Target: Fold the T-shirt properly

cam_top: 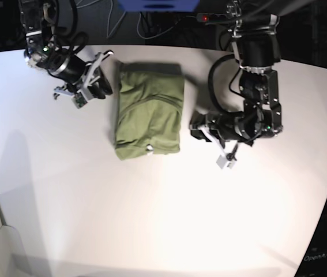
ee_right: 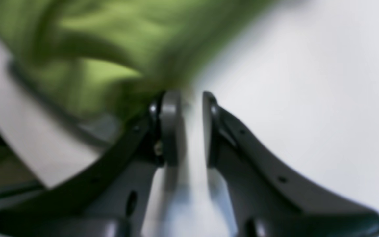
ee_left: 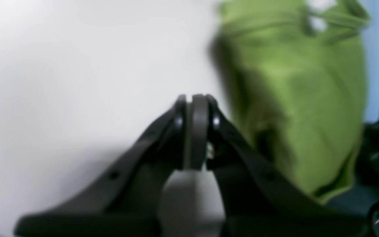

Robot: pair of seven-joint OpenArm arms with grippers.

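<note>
We are looking at white table (cam_top: 151, 219) first, bare in front. Middle: T-shirt (cam_top: 149, 118) lying folded in neat block, flat on table, between both arms. Left gripper (ee_left: 194, 98) sitting just beside shirt, pads pressed together, clenched on nothing. Right gripper (ee_right: 189, 98) near shirt's other edge, small gap showing between pads, nothing inside. We are seeing both wrist views blurry; shirt there cut off at frame edges. Farther back, dark cables (cam_top: 146, 23) hard to make out.
</note>
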